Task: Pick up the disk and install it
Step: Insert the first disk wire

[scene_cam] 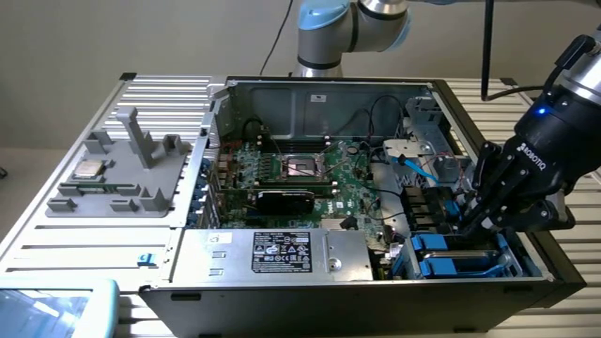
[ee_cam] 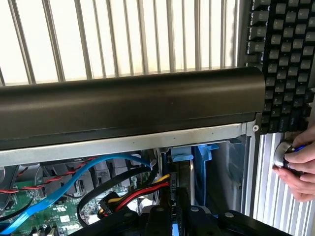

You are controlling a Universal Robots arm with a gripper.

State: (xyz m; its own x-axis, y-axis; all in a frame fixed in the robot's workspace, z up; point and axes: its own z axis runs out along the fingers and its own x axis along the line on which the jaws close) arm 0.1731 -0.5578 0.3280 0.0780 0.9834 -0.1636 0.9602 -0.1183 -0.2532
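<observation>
Status, install nearly done: my gripper [scene_cam: 481,215], jaws nearly closed on the disk [ee_cam: 183,179], is lowered into the drive bay [scene_cam: 460,257] at the open computer case's [scene_cam: 310,98] front corner. Disk stands edgewise among blue brackets; release remains.

We see our arm [scene_cam: 350,28] built of silver tubes and pale-blue joint caps, a black cable alongside, and a black gripper [scene_cam: 483,218] with white lettering and a blue light.

Slatted metal table [scene_cam: 56,239], open computer case [scene_cam: 376,282], keyboard [ee_cam: 288,64]
</observation>
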